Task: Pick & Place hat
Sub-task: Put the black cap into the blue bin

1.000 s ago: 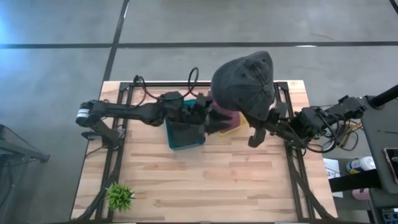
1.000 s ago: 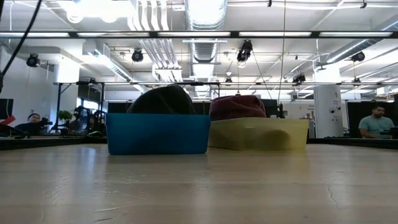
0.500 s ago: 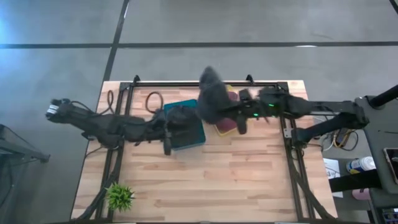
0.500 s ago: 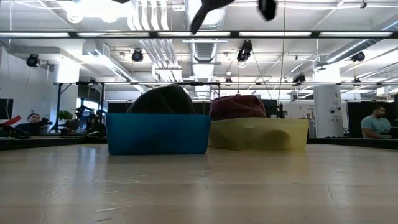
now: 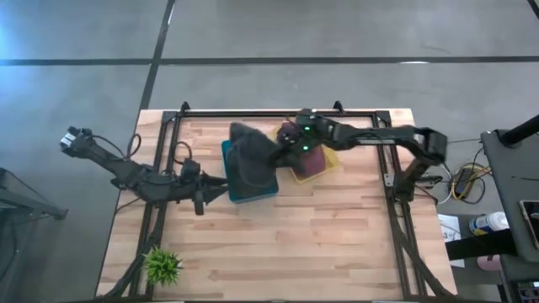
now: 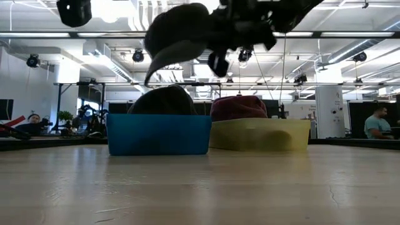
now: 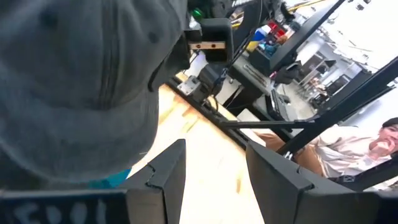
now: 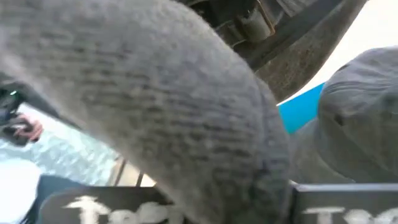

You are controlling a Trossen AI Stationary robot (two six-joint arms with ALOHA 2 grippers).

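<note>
One second back the grey hat [image 5: 250,160] hung high by the right arm; now the right pincer [image 5: 282,150], pinching its crown, has swung it over the blue bin [image 5: 253,192], above another dark hat [image 6: 164,100] inside. The left pincer [image 5: 200,200], spread, has pulled back high above the counter [image 5: 295,244]. Release looks near

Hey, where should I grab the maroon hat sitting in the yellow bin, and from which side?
Pinch the rounded top of the maroon hat, coming straight down. Only that dome rises above the yellow bin, whose walls block a sideways approach. The right claw is shut on the grey hat; the left claw is open.
</note>
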